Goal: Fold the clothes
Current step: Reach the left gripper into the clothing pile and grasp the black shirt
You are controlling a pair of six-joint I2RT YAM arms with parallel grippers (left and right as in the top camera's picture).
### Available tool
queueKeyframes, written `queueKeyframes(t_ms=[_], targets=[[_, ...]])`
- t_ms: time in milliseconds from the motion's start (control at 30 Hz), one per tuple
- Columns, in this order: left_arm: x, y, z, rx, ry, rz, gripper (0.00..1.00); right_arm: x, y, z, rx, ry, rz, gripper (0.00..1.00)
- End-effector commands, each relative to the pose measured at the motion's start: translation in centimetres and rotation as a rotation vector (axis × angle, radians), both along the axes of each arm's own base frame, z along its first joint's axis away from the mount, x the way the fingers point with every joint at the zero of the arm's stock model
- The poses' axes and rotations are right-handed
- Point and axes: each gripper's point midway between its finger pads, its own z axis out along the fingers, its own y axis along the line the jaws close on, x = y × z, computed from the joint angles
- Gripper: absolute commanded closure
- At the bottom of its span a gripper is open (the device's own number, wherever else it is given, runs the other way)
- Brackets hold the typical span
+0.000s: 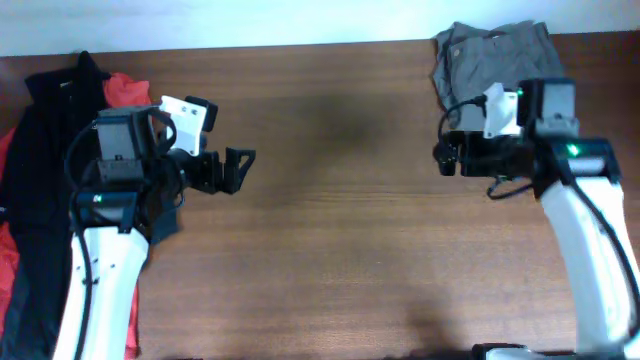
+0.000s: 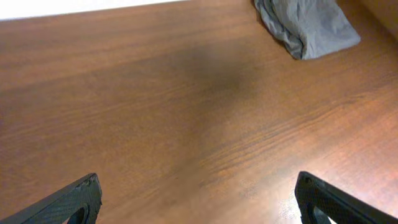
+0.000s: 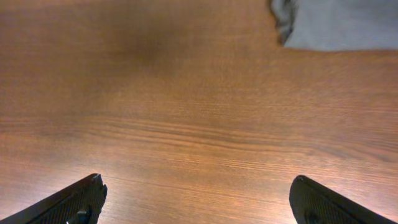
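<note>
The clothes lie in a heap at the table's far left: a black garment (image 1: 40, 180) with a red garment (image 1: 125, 90) showing beside and under it. My left arm reaches over that heap. My left gripper (image 1: 243, 170) (image 2: 198, 200) is open above bare wood to the right of the heap, holding nothing. A grey garment (image 1: 495, 55) (image 2: 308, 28) (image 3: 342, 25) lies folded at the back right. Just in front of it my right gripper (image 1: 443, 158) (image 3: 198, 200) points left, open and empty. Both wrist views show only wood between the fingers.
The brown wooden table (image 1: 340, 230) spans the whole view. Its far edge (image 1: 300, 44) meets a white wall. The heap of clothes hangs over the left edge.
</note>
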Motion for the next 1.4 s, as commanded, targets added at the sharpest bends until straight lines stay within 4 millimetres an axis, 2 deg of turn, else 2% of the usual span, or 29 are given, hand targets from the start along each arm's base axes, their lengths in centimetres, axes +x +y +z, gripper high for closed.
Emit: queueKeyframes(t_ms=[0, 33, 100, 200, 300, 400, 433, 467, 633, 800, 900, 933, 967, 1033, 1100, 1267, 1300, 1367], targets=[[2.6, 0.7, 2.2, 0.016, -0.12, 0.037, 0.01, 0.4, 2.4, -0.4, 0.12, 0.036, 0.074, 0.01], [3.7, 2.0, 2.3, 0.044, -0.135, 0.118, 0.01, 0.5, 2.4, -0.7, 0.121, 0.043, 0.073, 0.01], [6.4, 5.9, 2.1, 0.148, -0.156, 0.336, 0.01, 0.5, 2.4, -0.7, 0.12, 0.044, 0.072, 0.01], [9.5, 10.3, 1.4, 0.298, -0.182, 0.541, 0.01, 0.2, 2.4, -0.8, 0.121, 0.056, 0.072, 0.01], [12.3, 13.1, 0.6, 0.381, -0.208, 0.67, 0.01, -0.1, 2.4, -1.0, 0.122, 0.073, 0.07, 0.01], [15.9, 16.5, -1.0, 0.444, -0.234, 0.767, 0.01, -0.7, 2.4, -1.2, 0.124, 0.101, 0.069, 0.01], [16.7, 17.4, -1.6, 0.457, -0.232, 0.774, 0.01, -1.0, 2.4, -1.4, 0.124, 0.115, 0.068, 0.01], [17.8, 19.1, -2.9, 0.465, -0.215, 0.797, 0.01, -1.2, 2.4, -1.5, 0.122, 0.126, 0.066, 0.01], [19.8, 24.7, -7.1, 0.494, -0.126, 0.871, 0.01, -1.7, 2.0, -1.8, 0.099, 0.149, 0.054, 0.01], [19.8, 29.2, -10.8, 0.509, -0.069, 0.933, 0.01, -1.7, 2.0, -1.9, 0.1, 0.153, 0.053, 0.01], [19.3, 30.5, -13.2, 0.512, -0.022, 0.951, 0.07, -1.7, 2.0, -1.8, 0.1, 0.151, 0.053, 0.0], [19.1, 30.8, -14.3, 0.517, 0.002, 0.951, 0.22, -1.7, 2.0, -1.8, 0.1, 0.151, 0.053, 0.03], [19.0, 30.9, -14.8, 0.519, 0.013, 0.95, 0.31, -1.7, 2.0, -1.9, 0.1, 0.152, 0.053, 0.04], [18.9, 30.9, -15.6, 0.522, 0.031, 0.946, 0.43, -1.7, 2.0, -1.9, 0.1, 0.152, 0.053, 0.04], [18.8, 30.9, -16.4, 0.524, 0.044, 0.943, 0.47, -1.7, 2.0, -1.9, 0.1, 0.152, 0.053, 0.05], [18.5, 30.9, -19.3, 0.534, 0.096, 0.929, 0.47, -1.7, 2.0, -1.9, 0.101, 0.152, 0.053, 0.05], [18.5, 30.8, -19.6, 0.535, 0.101, 0.928, 0.5, -1.7, 2.0, -1.9, 0.1, 0.152, 0.053, 0.05], [18.7, 31.0, -19.4, 0.536, 0.09, 0.934, 0.67, -1.7, 2.0, -1.9, 0.1, 0.152, 0.053, 0.05]])
